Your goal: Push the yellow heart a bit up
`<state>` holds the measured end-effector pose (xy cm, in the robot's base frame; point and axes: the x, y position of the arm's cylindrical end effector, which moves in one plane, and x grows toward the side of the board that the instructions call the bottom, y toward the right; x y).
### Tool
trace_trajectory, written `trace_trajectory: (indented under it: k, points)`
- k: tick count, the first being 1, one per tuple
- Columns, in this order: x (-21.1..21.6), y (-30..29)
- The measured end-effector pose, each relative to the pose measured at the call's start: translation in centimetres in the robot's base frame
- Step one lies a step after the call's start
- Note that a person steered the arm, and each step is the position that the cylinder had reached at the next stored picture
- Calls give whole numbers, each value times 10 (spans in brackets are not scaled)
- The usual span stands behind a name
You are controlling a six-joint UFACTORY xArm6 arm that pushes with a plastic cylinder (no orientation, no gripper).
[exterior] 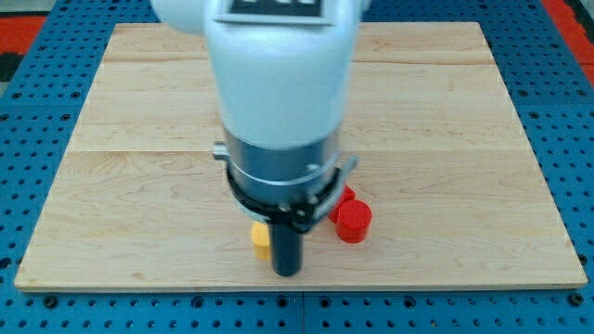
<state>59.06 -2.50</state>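
Note:
A yellow block (261, 238) shows near the view's bottom, mostly hidden behind the rod, so I cannot make out its shape. My tip (288, 271) rests on the board just right of and slightly below the yellow block, touching or nearly touching it. The arm's white and grey body hides the board's middle above the block.
A red round block (354, 221) lies right of my tip. A second red block (347, 194) peeks out just above it, partly hidden by the arm. The wooden board (464, 139) sits on a blue perforated table; its bottom edge is close below my tip.

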Motion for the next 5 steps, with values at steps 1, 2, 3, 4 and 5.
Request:
trace_trajectory:
  k: [1,2,3,4,5]
  points:
    - [-16,-37]
    - [-33,-56]
    - [-49,-56]
    - [-46,-70]
    - [-50,-118]
